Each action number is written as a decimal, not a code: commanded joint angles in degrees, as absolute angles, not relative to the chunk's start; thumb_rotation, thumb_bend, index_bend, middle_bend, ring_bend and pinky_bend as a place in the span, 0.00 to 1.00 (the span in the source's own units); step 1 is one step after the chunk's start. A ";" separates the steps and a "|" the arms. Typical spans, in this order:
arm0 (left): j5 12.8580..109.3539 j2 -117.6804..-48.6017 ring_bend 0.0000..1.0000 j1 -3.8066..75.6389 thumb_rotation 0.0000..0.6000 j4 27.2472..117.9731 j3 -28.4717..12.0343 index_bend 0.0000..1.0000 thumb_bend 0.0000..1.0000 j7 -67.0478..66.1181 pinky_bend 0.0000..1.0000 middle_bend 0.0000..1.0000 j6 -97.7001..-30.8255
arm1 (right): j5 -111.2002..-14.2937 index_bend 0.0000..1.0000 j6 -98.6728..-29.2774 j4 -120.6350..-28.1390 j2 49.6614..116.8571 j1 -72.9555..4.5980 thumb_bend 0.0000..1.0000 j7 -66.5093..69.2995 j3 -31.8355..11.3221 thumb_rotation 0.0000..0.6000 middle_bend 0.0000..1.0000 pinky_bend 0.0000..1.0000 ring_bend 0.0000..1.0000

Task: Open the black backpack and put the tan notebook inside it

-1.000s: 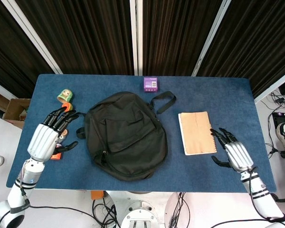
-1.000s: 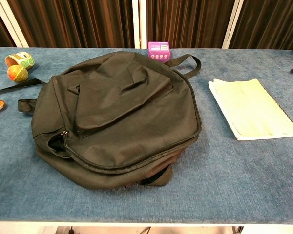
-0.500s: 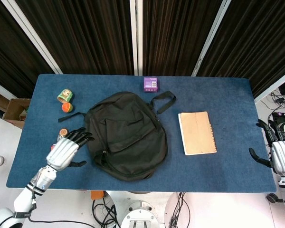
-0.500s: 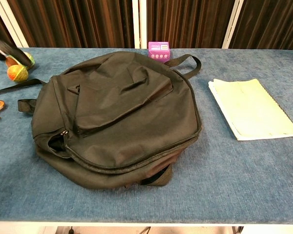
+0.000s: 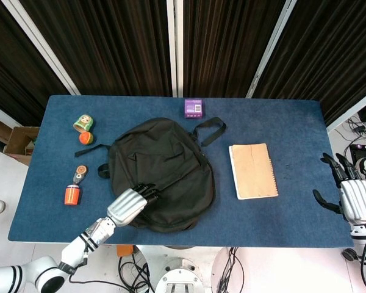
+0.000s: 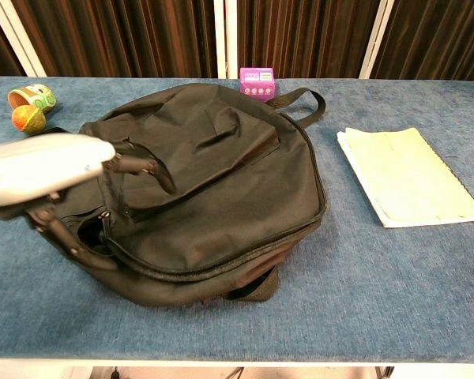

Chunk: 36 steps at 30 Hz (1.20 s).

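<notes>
The black backpack [image 5: 161, 174] lies flat in the middle of the blue table [image 5: 293, 122], its zipper [image 6: 182, 268] shut along the near edge. My left hand [image 5: 131, 204] reaches over the backpack's near left part; in the chest view the left hand [image 6: 47, 170] is blurred, its fingers [image 6: 134, 166] stretched above the fabric and the thumb low near the zipper's end, holding nothing. The tan notebook [image 5: 253, 171] lies shut to the right of the backpack [image 6: 213, 189], also seen as the notebook [image 6: 411, 175]. My right hand [image 5: 352, 198] hangs off the table's right edge, fingers apart and empty.
A purple box [image 5: 194, 108] stands at the back edge behind the backpack. At the left lie a green toy [image 5: 83, 123], an orange ball [image 5: 85, 138] and an orange-red cylinder [image 5: 72, 195]. A strap loop [image 5: 208, 131] sticks out at the backpack's far right.
My left hand has swung right from the table's left front onto the backpack's near left part. The right hand has moved up and right from beside the notebook to off the right edge.
</notes>
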<state>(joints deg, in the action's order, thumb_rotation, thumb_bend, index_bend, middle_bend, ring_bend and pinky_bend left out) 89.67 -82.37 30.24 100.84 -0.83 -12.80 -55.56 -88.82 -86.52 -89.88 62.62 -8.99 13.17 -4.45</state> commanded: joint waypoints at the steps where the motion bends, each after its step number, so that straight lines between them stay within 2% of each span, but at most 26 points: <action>1: 88.48 -85.22 0.13 30.66 1.00 100.56 -0.60 0.25 0.07 -14.82 0.21 0.19 -55.24 | -88.66 0.08 -86.48 -89.54 62.81 -8.78 0.24 13.52 -4.39 1.00 0.22 0.19 0.04; 12: 85.03 -93.40 0.13 30.29 1.00 95.72 -1.78 0.25 0.07 -20.56 0.20 0.19 -58.23 | -88.66 0.08 -86.79 -88.85 63.28 -8.19 0.24 14.39 -4.43 1.00 0.21 0.19 0.04; 15: 85.02 -95.12 0.14 29.99 1.00 94.22 -2.39 0.28 0.09 -20.47 0.21 0.24 -60.08 | -88.68 0.08 -86.59 -88.81 63.33 -8.13 0.24 14.44 -4.35 1.00 0.21 0.19 0.04; 20: 85.21 -97.29 0.29 29.69 1.00 91.43 -3.37 0.38 0.15 -19.14 0.29 0.42 -62.66 | -88.84 0.08 -86.60 -88.81 63.34 -8.06 0.24 14.67 -4.39 1.00 0.21 0.19 0.04; 27: 85.54 -100.06 0.37 30.03 1.00 87.54 -3.59 0.49 0.24 -16.74 0.32 0.51 -63.80 | -88.88 0.08 -86.21 -88.53 63.64 -8.11 0.24 14.90 -4.39 1.00 0.21 0.19 0.04; 32: 87.95 -104.24 0.56 29.96 1.00 82.18 -4.98 0.68 0.34 -13.58 0.46 0.68 -68.41 | -88.97 0.08 -85.86 -88.29 63.86 -8.27 0.24 15.17 -4.40 1.00 0.21 0.19 0.04; 36: 87.80 -106.07 0.62 29.93 1.00 79.70 -6.09 0.74 0.38 -11.62 0.54 0.73 -70.13 | -88.79 0.08 -85.80 -87.95 63.90 -8.22 0.24 15.68 -4.50 1.00 0.21 0.19 0.04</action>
